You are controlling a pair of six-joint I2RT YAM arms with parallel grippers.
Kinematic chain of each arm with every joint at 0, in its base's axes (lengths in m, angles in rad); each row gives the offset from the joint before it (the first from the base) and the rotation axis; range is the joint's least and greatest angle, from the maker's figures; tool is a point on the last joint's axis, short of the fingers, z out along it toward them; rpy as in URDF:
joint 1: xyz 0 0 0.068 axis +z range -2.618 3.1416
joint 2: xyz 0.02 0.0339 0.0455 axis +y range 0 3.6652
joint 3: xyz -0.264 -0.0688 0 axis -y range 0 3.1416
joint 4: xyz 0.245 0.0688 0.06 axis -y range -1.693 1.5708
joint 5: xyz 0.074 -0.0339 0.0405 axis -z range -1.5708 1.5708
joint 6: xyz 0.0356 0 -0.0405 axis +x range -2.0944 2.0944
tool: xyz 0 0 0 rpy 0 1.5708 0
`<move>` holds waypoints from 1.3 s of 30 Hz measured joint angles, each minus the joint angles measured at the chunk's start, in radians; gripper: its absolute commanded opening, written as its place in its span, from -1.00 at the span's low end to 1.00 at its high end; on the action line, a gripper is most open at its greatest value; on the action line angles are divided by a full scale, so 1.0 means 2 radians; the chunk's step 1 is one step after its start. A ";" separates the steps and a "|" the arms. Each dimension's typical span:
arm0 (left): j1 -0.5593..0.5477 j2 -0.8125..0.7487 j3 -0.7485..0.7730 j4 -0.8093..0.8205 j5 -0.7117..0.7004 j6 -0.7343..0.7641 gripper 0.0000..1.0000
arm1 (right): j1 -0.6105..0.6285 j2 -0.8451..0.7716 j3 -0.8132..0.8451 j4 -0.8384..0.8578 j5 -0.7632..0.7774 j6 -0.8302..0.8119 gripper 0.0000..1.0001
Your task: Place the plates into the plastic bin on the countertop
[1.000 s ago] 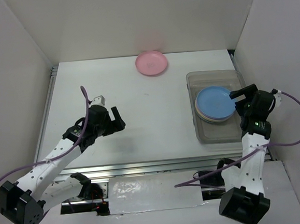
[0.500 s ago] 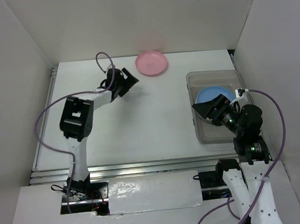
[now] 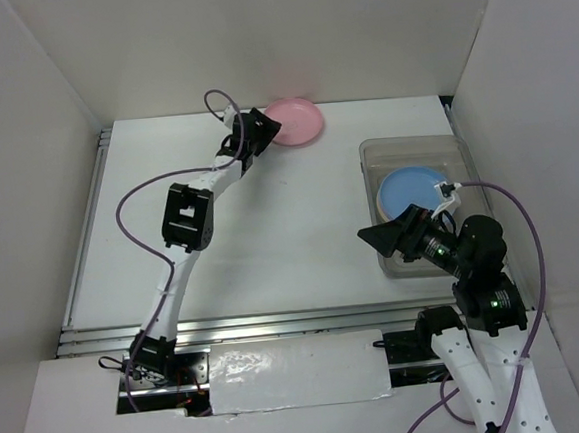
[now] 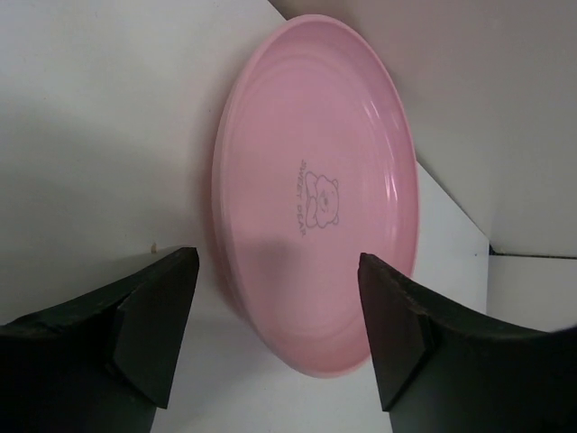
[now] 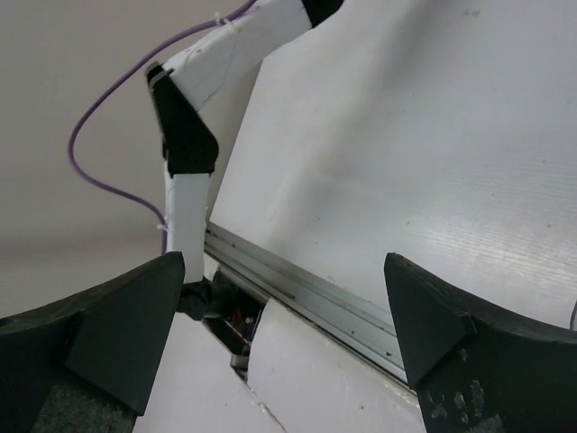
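The right claw (image 5: 284,311) shows its dark fingers (image 5: 108,334) spread wide at 7 and 5 o'clock. Between them a metal rail (image 5: 311,299) edges the white counter (image 5: 415,135). The left arm (image 5: 187,149) and its purple cable (image 5: 71,152) are at 11 o'clock.

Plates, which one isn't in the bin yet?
The pink plate, alone at the far edge of the countertop, just ahead of the open left gripper. The blue plate already lies in the plastic bin.

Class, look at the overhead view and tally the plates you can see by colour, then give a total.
Pink plate: 1
Blue plate: 1, lying in the plastic bin
Total: 2 plates in plain view; any stacked beneath the blue one cannot be counted.
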 measured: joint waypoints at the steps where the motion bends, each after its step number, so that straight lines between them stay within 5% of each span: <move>1: -0.001 0.006 0.008 -0.001 -0.005 0.000 0.55 | 0.001 0.000 0.004 -0.006 0.001 -0.003 1.00; 7: -0.004 0.022 0.028 -0.021 -0.025 0.011 -0.27 | 0.022 -0.015 0.055 -0.026 0.008 -0.017 1.00; 8: -0.005 0.024 0.028 -0.023 -0.026 0.012 -0.64 | 0.023 -0.018 0.060 -0.028 0.010 -0.017 1.00; 11: -0.004 0.024 0.026 -0.028 -0.023 0.009 -1.00 | 0.030 -0.027 0.071 -0.033 0.018 -0.019 1.00; 18: -0.005 -0.082 -0.143 -0.008 -0.034 0.013 -1.00 | 0.034 -0.026 0.075 -0.034 0.053 -0.028 1.00; 25: -0.029 -0.382 -0.417 -0.128 -0.111 0.079 -1.00 | 0.036 0.064 0.034 0.012 0.093 -0.031 1.00; 31: -0.089 -0.614 -0.495 -0.188 -0.118 0.142 -1.00 | 0.082 0.194 0.016 0.091 0.111 -0.020 1.00; 39: -0.140 -0.727 -0.589 -0.309 -0.116 0.156 -1.00 | 0.159 0.324 0.092 0.140 0.171 -0.020 0.78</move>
